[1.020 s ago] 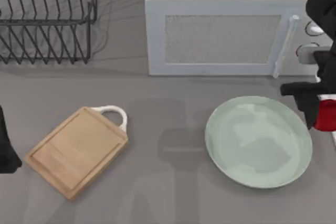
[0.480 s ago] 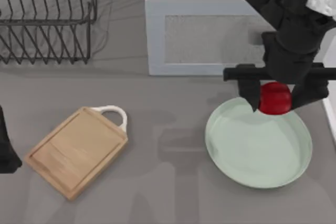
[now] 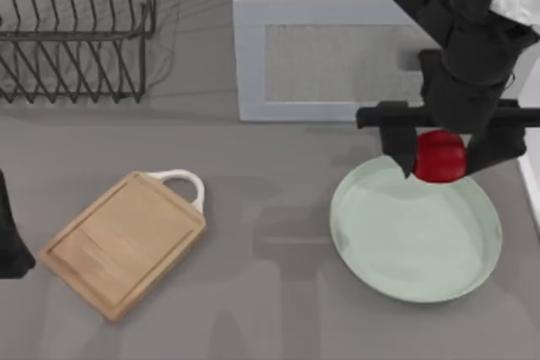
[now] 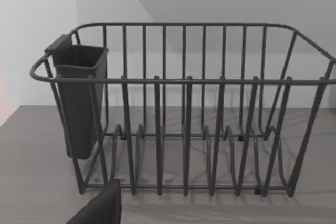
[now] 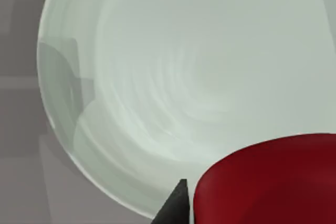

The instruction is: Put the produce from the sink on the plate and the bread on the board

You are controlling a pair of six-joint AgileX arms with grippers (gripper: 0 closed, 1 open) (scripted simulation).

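Note:
My right gripper (image 3: 444, 160) hangs over the far rim of the pale mint-green plate (image 3: 405, 246), shut on the glossy red produce (image 3: 440, 156). In the right wrist view the produce (image 5: 268, 182) sits beside a dark fingertip (image 5: 176, 205), above the plate (image 5: 168, 77). The wooden board (image 3: 122, 242) with its white loop handle lies bare at the front left. My left arm (image 3: 10, 238) is parked at the table's left edge. The bread is out of view.
A microwave (image 3: 354, 61) stands at the back, right behind the plate. A dark wire dish rack (image 3: 76, 31) fills the back left corner; in the left wrist view the rack (image 4: 184, 114) carries a dark cup holder (image 4: 79, 98).
Over the last second my right arm swung in from the table's right edge to above the plate's far rim, carrying the red produce. It has barely shifted in the last half second.

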